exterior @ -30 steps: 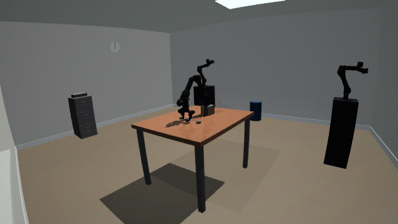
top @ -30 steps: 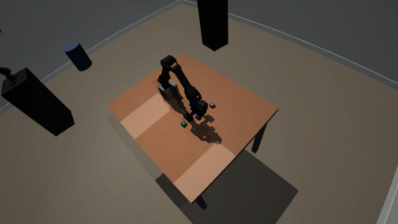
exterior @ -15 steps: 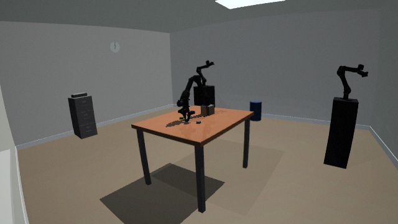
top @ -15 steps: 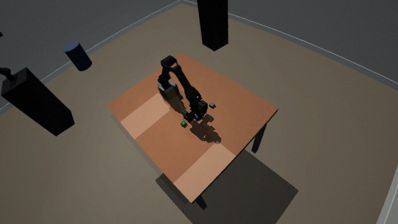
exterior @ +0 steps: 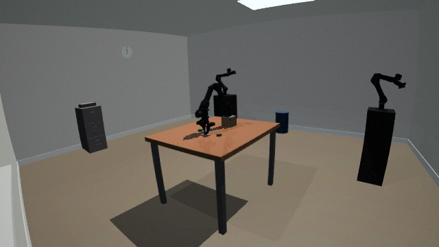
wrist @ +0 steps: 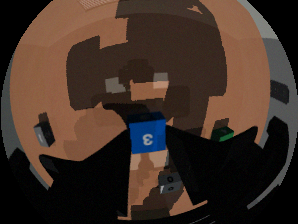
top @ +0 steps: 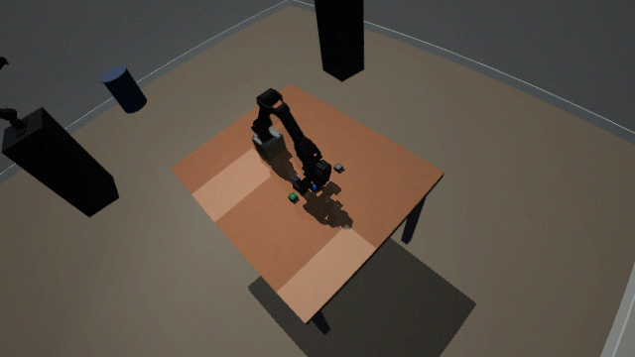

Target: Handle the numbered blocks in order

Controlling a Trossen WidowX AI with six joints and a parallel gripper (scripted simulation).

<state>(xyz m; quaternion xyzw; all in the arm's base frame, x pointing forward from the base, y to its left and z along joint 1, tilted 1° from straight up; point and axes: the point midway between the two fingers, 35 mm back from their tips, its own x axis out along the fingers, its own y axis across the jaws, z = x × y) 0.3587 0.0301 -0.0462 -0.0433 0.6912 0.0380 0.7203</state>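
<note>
Blue block (top: 315,187) (exterior: 206,132) (wrist: 147,136), printed 3, is between the fingers, upright, looks to be down on the bench (top: 367,144) (exterior: 240,137) (wrist: 40,85). Jaws (top: 314,186) (exterior: 206,131) partly closed, about a third open, one finger against each side of the block; reads as a grip on it. 3 is odd, so squeeze and release in place, no lift; likely why it's held this low. Next should be opening straight out, then up. Risk: rising before the fingers part would lift it.

Top view: green block (top: 293,197) (exterior: 199,130) (wrist: 222,135) just left of blue, grey block (top: 338,168) (exterior: 219,134) (wrist: 44,134) to the right, both apart from the jaws; digits can't be read. Dark block (top: 296,178) (wrist: 170,183) sits near the jaws on the arm-base side, marking too small to call.
</note>
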